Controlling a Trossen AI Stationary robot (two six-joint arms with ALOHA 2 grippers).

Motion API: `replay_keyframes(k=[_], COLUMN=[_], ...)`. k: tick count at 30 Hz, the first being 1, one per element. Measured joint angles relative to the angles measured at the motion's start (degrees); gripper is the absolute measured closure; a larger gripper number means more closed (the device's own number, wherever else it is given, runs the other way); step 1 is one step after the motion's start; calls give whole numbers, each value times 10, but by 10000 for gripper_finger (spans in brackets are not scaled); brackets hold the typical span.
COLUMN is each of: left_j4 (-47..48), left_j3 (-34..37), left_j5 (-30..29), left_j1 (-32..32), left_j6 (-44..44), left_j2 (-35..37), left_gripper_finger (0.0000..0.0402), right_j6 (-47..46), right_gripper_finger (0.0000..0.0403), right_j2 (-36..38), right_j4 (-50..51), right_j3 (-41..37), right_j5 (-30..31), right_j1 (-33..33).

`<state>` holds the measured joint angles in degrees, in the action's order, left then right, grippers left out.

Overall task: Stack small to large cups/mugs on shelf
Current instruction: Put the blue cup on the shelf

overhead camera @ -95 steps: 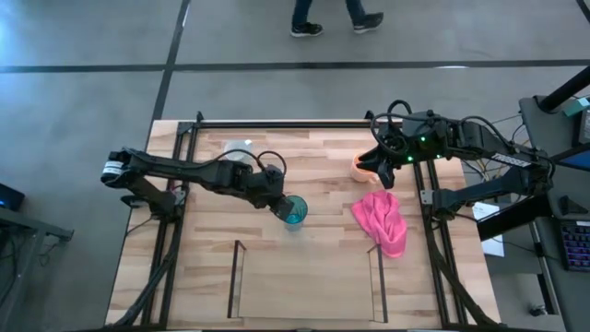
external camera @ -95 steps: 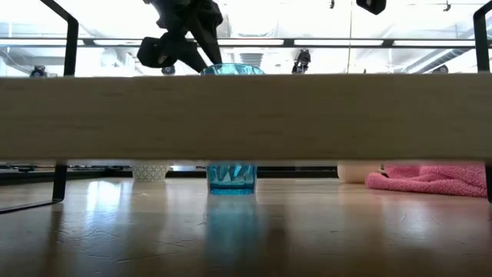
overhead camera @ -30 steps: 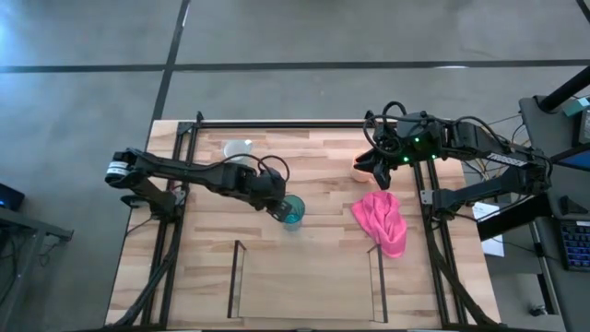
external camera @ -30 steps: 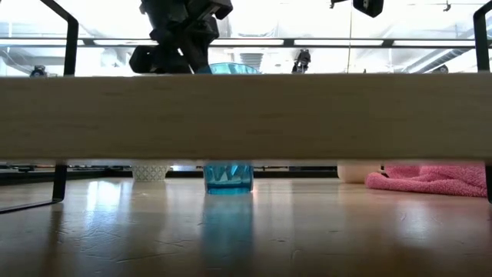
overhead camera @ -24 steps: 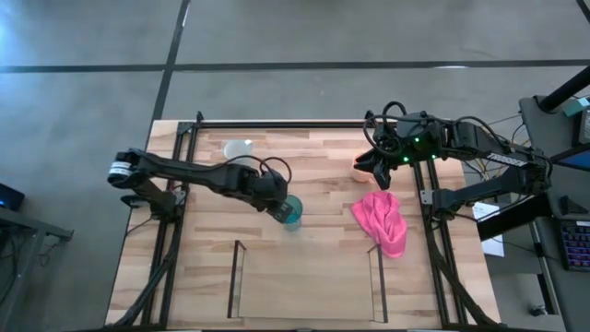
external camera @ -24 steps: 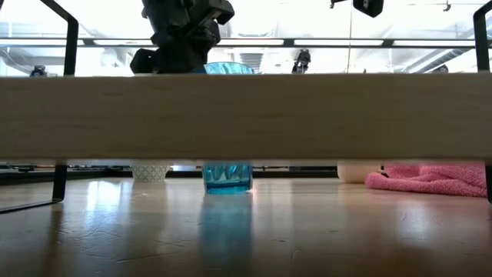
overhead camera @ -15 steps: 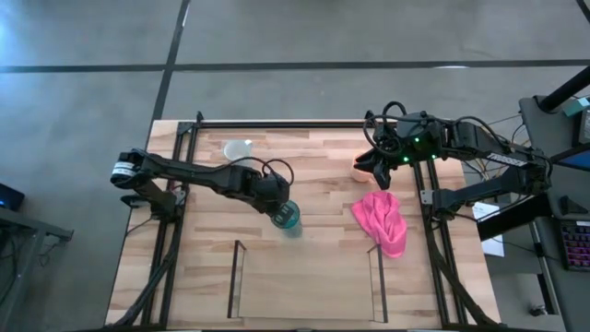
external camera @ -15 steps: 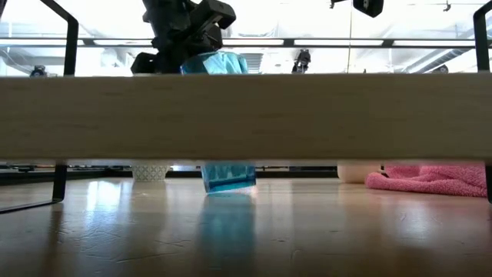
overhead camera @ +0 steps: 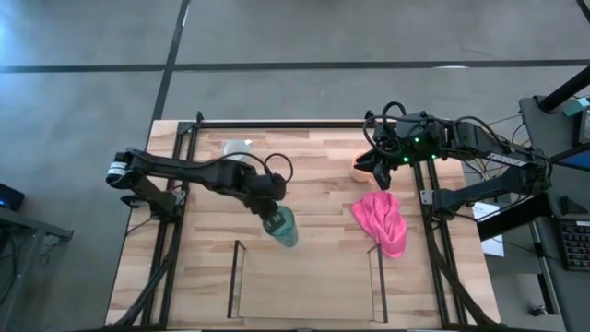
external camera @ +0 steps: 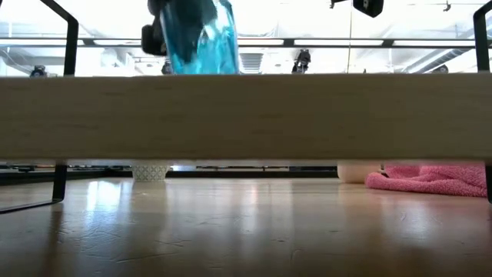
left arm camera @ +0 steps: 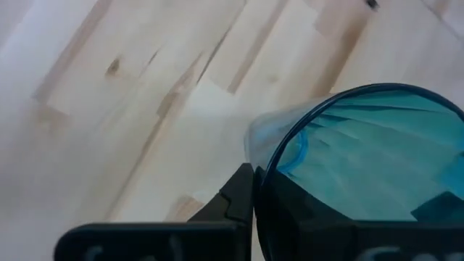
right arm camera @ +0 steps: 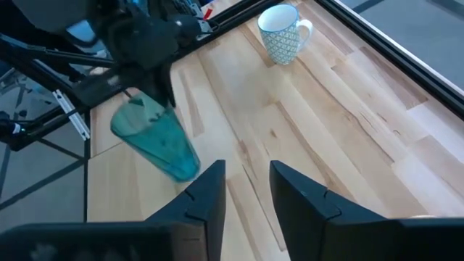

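**Even light above, strong backlight at table height**

From above I see the tabletop (overhead camera: 313, 175) evenly lit, with soft, short shadows. In the low view bright windows behind wash out the background, and the wood gives glossy reflections. In my left wrist view the tumbler (left arm camera: 377, 159) is close and blurred; the right wrist view is sharp.

Two dark, slender jointed arms are seen, the left arm (overhead camera: 189, 171) banded in white near its base and looped with black cable at the wrist, the right arm (overhead camera: 470, 138) draped in black cables and lit by small green lights.
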<state>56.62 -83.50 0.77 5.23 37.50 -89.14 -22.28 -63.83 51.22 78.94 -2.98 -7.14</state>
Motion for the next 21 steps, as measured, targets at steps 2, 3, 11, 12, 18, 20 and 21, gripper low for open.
replay_keyframes(k=[2,3,11,12,18,20,21], left_j4=[34,47,99,101,102,100,100], left_j3=[-20,-31,-104,-108,-111,-108,-107], left_j5=[0,0,-2,-1,22,30,31], left_j1=[3,5,48,56,100,114,121], left_j6=[-21,-32,-134,-154,-168,-150,-136], left_j2=[0,0,1,1,1,1,1], left_gripper_finger=[400,400,400,400,401,401,401], right_j6=[0,0,5,5,4,4,4], right_gripper_finger=[302,303,303,303,307,306,305], right_j2=[0,0,0,0,0,0,0], right_j4=[0,0,0,0,0,0,0], right_j3=[0,0,-1,-1,-2,-2,-2], right_j5=[0,0,0,0,0,0,0], right_j1=[0,0,0,0,0,0,0])
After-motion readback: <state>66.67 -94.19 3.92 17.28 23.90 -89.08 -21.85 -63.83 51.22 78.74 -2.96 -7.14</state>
